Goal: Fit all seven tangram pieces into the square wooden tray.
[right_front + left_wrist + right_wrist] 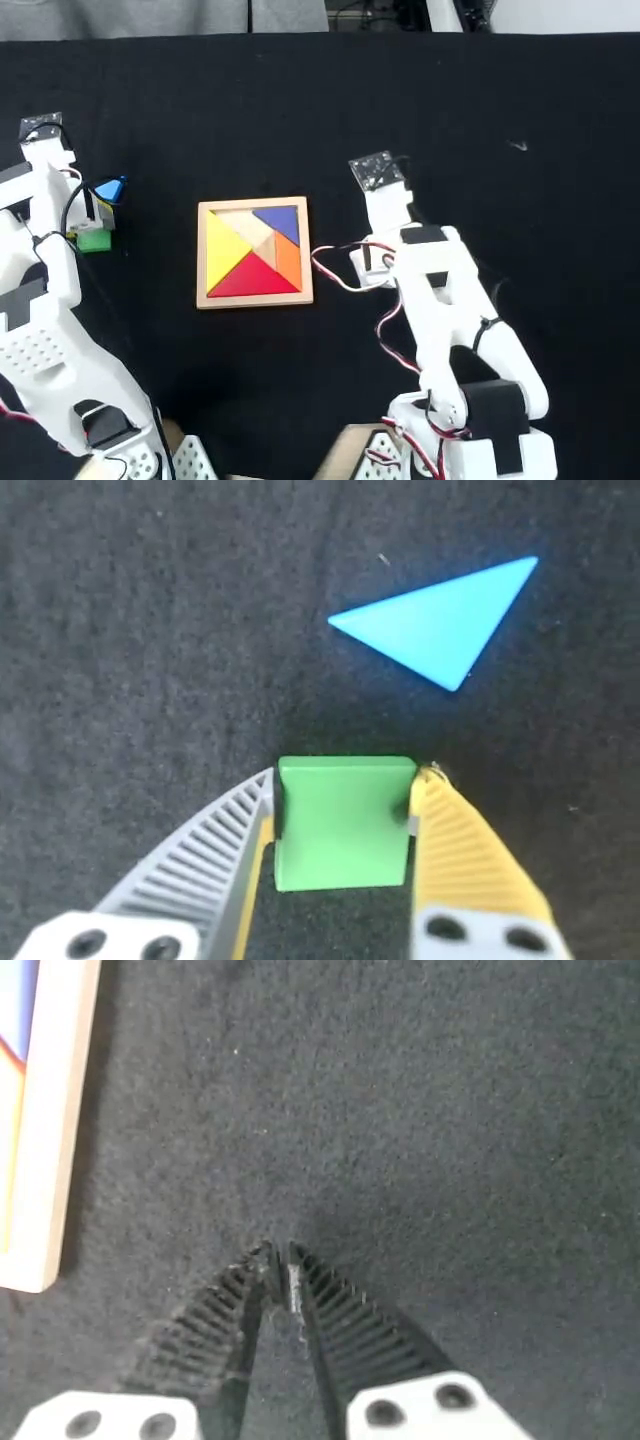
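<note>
One green square (340, 825) clenched in left gripper (345, 780) — blue triangle (440, 625) nearby; right gripper (280, 1255) closed near tray (50, 1160)

Ambient: even and diffuse, no hard shadows.
Table cloth (520, 200): matte black, takes the light without glare.
Tray (55, 1110): soft dark band of shadow on the cloth beside its wall.
Blue triangle (440, 620): very bright, faint glow at its edges.
Green square (343, 820): evenly lit, dim shadow beneath.
Right arm (450, 300): brightest surface, white highlights nearly washed out.
</note>
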Robot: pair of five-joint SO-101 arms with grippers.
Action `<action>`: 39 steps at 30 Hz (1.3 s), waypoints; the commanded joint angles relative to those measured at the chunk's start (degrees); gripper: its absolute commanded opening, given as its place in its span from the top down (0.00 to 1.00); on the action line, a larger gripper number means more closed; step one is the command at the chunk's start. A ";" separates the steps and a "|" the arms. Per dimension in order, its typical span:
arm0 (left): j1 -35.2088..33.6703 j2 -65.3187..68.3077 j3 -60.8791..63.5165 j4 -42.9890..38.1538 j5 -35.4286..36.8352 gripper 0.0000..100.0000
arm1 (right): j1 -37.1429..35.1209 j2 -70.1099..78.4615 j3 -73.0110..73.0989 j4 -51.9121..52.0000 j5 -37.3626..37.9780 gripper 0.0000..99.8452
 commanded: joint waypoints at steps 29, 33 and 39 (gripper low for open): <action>2.42 -15.65 7.34 7.38 -2.20 0.75 | -0.88 -0.57 -2.77 0.97 0.00 0.99; 3.47 -13.27 11.03 0.97 -7.21 0.75 | -0.88 -0.40 -2.77 0.79 0.00 0.99; 2.59 -11.87 11.30 -2.64 -1.67 0.75 | -0.88 -0.31 -2.77 0.70 0.00 0.99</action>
